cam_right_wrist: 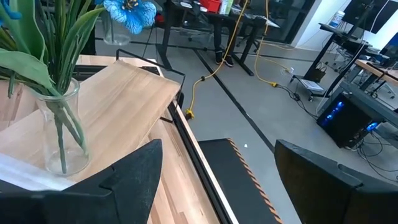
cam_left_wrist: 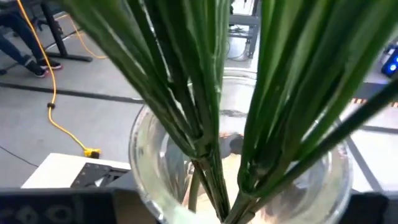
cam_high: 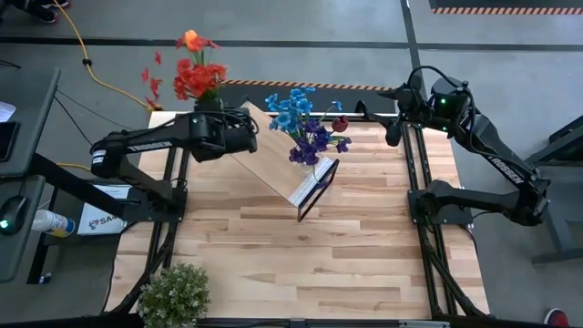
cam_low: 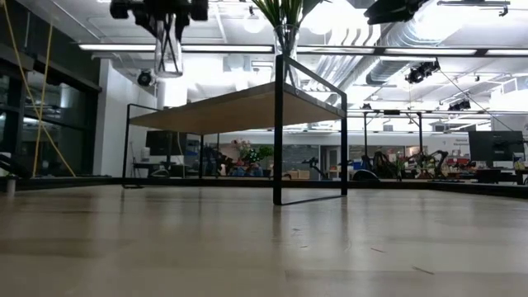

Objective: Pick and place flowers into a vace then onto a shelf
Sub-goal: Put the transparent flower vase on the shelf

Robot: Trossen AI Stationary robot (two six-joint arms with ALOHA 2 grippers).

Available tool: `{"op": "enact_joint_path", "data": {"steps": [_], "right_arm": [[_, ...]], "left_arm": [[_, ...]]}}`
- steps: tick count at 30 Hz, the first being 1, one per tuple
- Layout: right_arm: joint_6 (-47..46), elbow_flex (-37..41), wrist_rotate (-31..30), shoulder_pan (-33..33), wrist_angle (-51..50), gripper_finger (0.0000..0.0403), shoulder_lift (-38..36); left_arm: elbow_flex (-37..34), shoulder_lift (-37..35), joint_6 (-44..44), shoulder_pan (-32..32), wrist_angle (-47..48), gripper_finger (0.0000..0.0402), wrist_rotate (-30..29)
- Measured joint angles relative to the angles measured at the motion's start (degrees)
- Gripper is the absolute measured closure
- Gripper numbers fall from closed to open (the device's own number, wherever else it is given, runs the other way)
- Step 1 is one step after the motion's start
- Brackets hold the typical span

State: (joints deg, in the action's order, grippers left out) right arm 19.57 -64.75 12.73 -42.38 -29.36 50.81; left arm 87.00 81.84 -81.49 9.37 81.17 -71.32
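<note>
While raised, left fingers [cam_high: 244, 133] gripping vase [cam_left_wrist: 239, 168]

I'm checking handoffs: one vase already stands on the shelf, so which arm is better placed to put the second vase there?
Left. The left gripper holds the vase of red flowers aloft beside the shelf. The right gripper is open, empty, back at the table's far right edge.

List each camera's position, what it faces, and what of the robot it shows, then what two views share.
High: overhead, facing down; both arms, shelf.
Low: tabletop height, facing the room; the left gripper holding a vase.
Left wrist: looks down on green stems in that vase.
Right wrist: its open right gripper; shelf beyond.
Shared: the blue-flower vase on the shelf, in right wrist and low views.
</note>
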Motion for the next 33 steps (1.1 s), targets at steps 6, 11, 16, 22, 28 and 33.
{"op": "enact_joint_path", "data": {"steps": [6, 11, 16, 22, 28, 33], "right_arm": [[-0.4, 0.0, 0.0, 0.0, 0.0, 0.0103, 0.0], [-2.4, 0.0, -0.2, 0.0, 0.1, 0.0103, 0.0], [-3.1, 0.0, -0.4, 0.0, 0.0, 0.0105, 0.0], [-3.2, 0.0, -0.4, 0.0, -0.1, 0.0124, 0.0], [-3.2, 0.0, -0.4, 0.0, -0.8, 0.0146, -0.2], [-3.2, 0.0, -0.4, 0.0, -1.3, 0.0154, -1.1]], "left_arm": [[-5.3, -0.1, 9.9, 0.0, -12.3, 0.0197, -0.9], [-10.1, 0.0, 13.5, 2.4, -20.1, 0.0197, 0.4], [-14.1, 0.0, 14.5, 4.6, -26.0, 0.0197, 1.2], [-18.6, 0.0, 23.6, 6.7, -38.9, 0.0197, 3.8], [-22.9, 0.0, 31.6, 9.2, -50.5, 0.0197, 7.3], [-23.8, -0.1, 32.2, 10.6, -52.1, 0.0197, 8.8]]}}
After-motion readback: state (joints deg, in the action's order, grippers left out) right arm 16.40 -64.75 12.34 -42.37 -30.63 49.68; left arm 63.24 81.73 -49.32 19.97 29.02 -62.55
